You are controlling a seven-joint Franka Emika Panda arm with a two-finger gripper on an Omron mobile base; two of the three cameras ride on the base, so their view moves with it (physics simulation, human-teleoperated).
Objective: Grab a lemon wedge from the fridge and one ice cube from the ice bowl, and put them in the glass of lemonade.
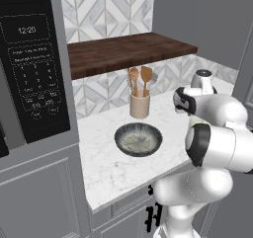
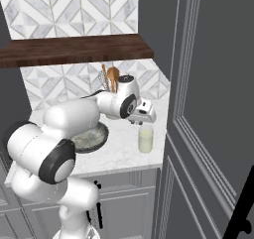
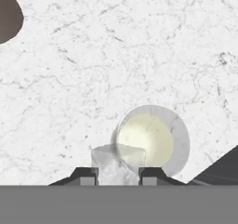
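Two base views flank the counter (image 1: 113,173); hand view looks straight down.

1. One bowl (image 1: 139,139) is sitting on the table (image 1: 108,170).
2. One glass (image 2: 146,138) of lemonade is standing there too.
3. One crock (image 1: 140,105) is holding two wooden spoons (image 1: 140,78).
4. One ice cube (image 3: 117,162) is sitting in the claw (image 3: 118,176).
5. One microwave (image 1: 32,64) is showing.

Ice cube (image 3: 117,159), clear and pale, sits low centre in the hand view, overlapping the rim of the glass of lemonade (image 3: 149,140) below it. The glass stands upright on white marble, centre-right in the right base view. Ice bowl (image 1: 139,139), blue-grey, sits mid-frame in the left base view.
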